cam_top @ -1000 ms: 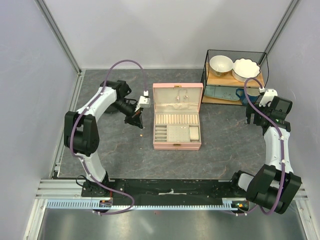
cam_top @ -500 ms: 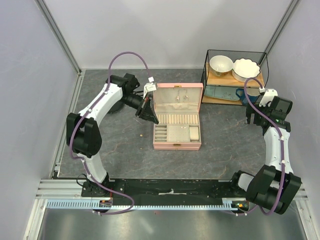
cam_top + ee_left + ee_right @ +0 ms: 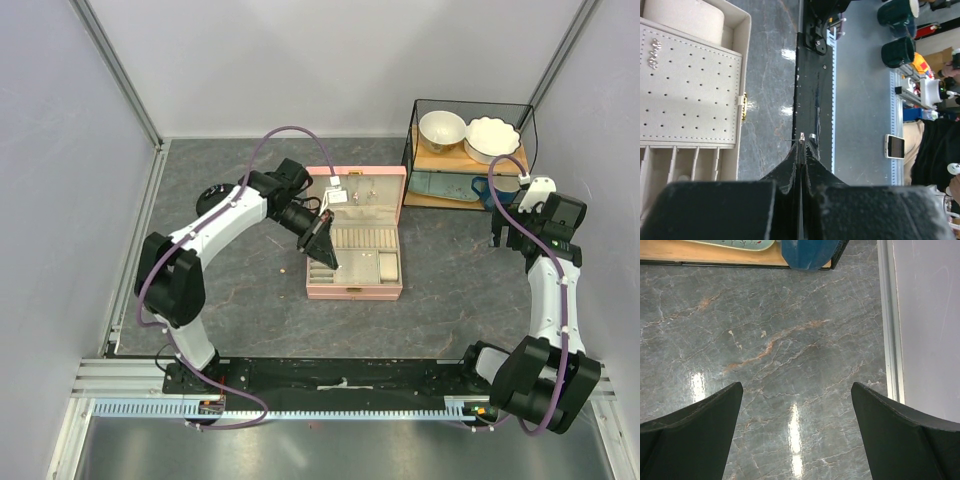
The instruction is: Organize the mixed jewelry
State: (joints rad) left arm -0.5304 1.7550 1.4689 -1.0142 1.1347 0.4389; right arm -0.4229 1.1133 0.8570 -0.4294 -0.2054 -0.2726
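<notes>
Your right gripper hangs over bare surface, its dark jaws wide apart at the lower corners with nothing between them. The surface is grey marble with rust-coloured veins and a few bright glints. Along the top edge you see a wooden board and a blue object, cut off by the frame. On the right, a metal rail runs beside a pale wall.

Arms: we see white shells with black joints on the left arm and right arm.
Cables: we see a purple cable along each.
Fingers: our fingers are matte black, tapered, grainy.
</notes>
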